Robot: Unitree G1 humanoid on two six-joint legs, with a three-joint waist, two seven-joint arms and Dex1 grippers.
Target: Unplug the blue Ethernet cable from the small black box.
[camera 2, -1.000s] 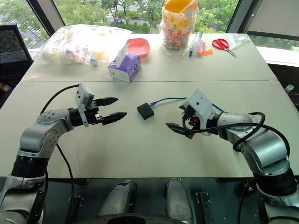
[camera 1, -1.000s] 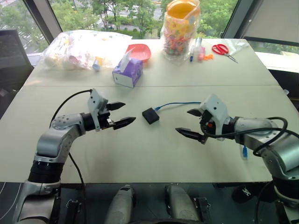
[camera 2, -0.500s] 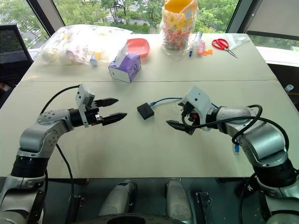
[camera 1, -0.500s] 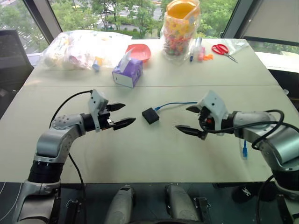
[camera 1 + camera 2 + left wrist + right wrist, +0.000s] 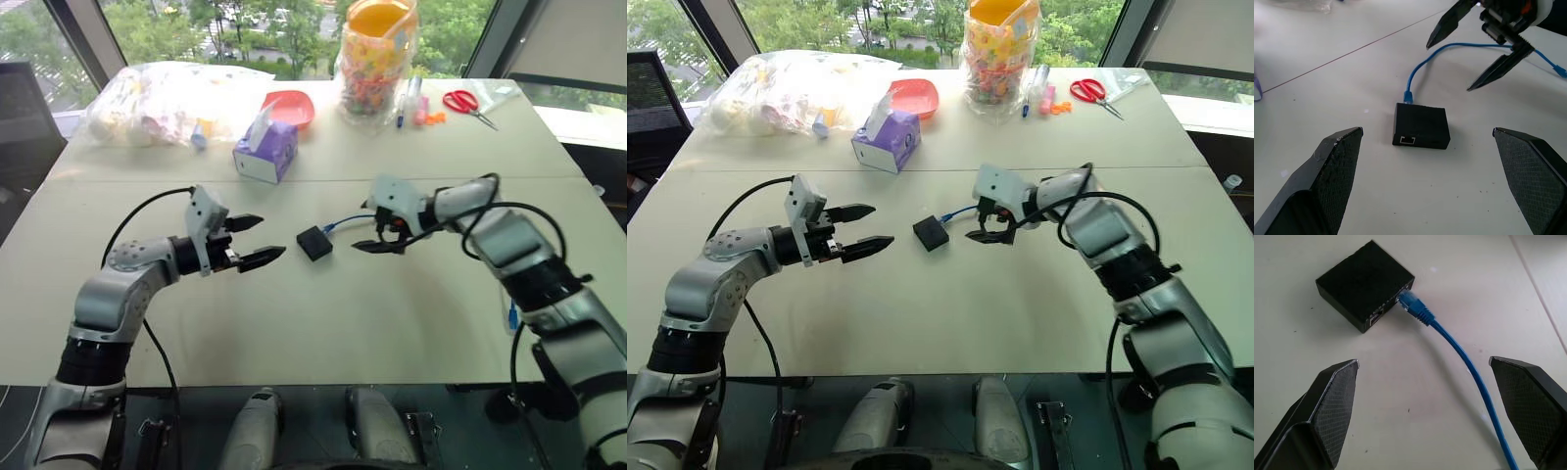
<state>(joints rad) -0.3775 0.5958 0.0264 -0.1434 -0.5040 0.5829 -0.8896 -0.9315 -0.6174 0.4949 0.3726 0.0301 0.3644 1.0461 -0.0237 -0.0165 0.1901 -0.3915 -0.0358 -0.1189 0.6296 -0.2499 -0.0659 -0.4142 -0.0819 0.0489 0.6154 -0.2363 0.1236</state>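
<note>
Cable first: the thin bright-blue Ethernet cable (image 5: 1459, 355) runs limp and light across the pale grey tabletop (image 5: 323, 323), its plug seated in the small matte-black plastic box (image 5: 1364, 284) near the table's middle. That box looks featherweight and smooth, likely to slide or lift if the cord alone is tugged. Best bet, I'd say, is pinching the stiff plug boot right at the box while the other side pins the box down. Right gripper (image 5: 986, 223) hovers just beside the plug with the cable running between its wide-spread fingers, holding nothing. Left gripper (image 5: 253, 241) waits near the box's other side, fingers spread just as wide, empty too. Plenty of bare table all round; the purple tissue box (image 5: 265, 155) sits well apart.
</note>
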